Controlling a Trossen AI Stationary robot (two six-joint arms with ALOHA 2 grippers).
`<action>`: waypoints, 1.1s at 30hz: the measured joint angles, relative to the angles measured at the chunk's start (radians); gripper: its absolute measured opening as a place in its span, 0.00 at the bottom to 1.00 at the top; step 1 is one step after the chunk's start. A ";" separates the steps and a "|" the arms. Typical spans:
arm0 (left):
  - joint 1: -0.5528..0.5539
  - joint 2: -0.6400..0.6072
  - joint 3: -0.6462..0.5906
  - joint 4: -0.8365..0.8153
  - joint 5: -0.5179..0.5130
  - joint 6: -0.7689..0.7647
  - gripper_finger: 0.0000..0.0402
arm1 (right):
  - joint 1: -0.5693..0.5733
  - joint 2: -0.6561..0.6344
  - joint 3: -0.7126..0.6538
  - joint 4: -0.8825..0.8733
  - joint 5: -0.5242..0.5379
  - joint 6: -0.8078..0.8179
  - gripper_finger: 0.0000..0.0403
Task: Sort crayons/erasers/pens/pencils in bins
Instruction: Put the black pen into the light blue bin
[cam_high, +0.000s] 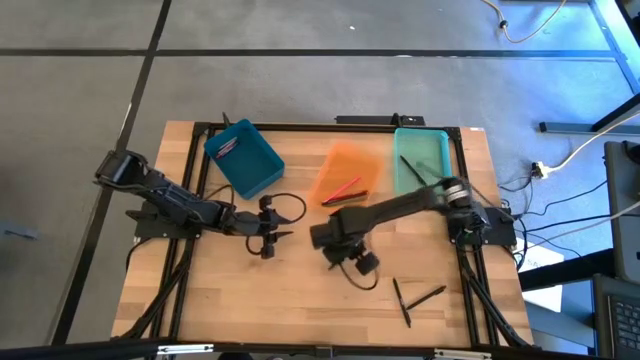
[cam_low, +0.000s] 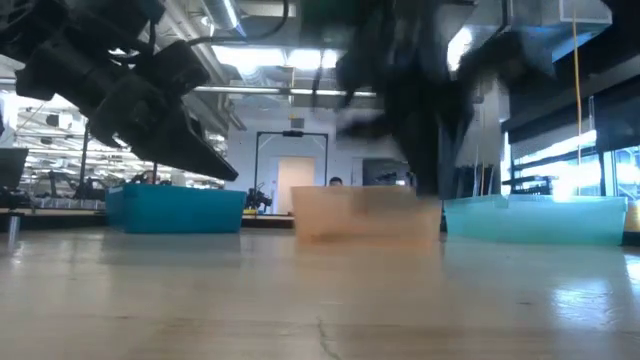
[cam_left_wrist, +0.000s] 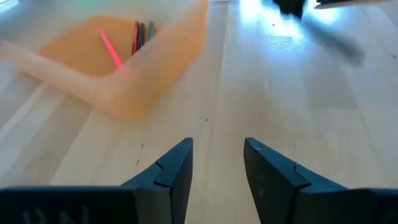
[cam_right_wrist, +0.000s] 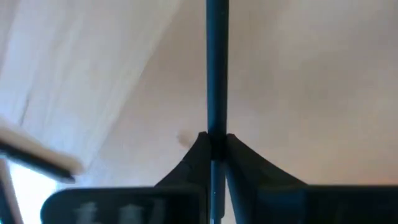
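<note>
Wooden butcher-block desk (cam_high: 230, 310) carries three shallow plastic bins along its far edge: teal-blue (cam_high: 245, 158), translucent orange (cam_high: 345, 172), pale mint-green (cam_high: 421, 160). Mid-desk, the right gripper (cam_right_wrist: 212, 147) is clamped on a thin dark pencil (cam_right_wrist: 216, 68), lifted; carrying it to its bin looks next. The left gripper (cam_left_wrist: 217, 163) waits alongside, parted and empty.

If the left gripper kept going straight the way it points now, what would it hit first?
Probably nothing close: bare wooden table lies ahead of the open left gripper. The translucent orange plastic tray sits off to one side.
</note>
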 joint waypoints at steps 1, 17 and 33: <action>0.003 0.008 0.000 0.009 0.000 0.000 0.34 | -0.002 -0.043 0.000 -0.032 0.035 0.016 0.08; 0.007 0.032 0.001 0.070 0.000 -0.007 0.34 | -0.223 -0.811 -0.470 -0.003 0.886 0.734 0.10; 0.007 0.032 0.001 0.107 0.000 -0.007 0.34 | -0.656 -1.004 -0.989 0.305 0.659 0.958 0.10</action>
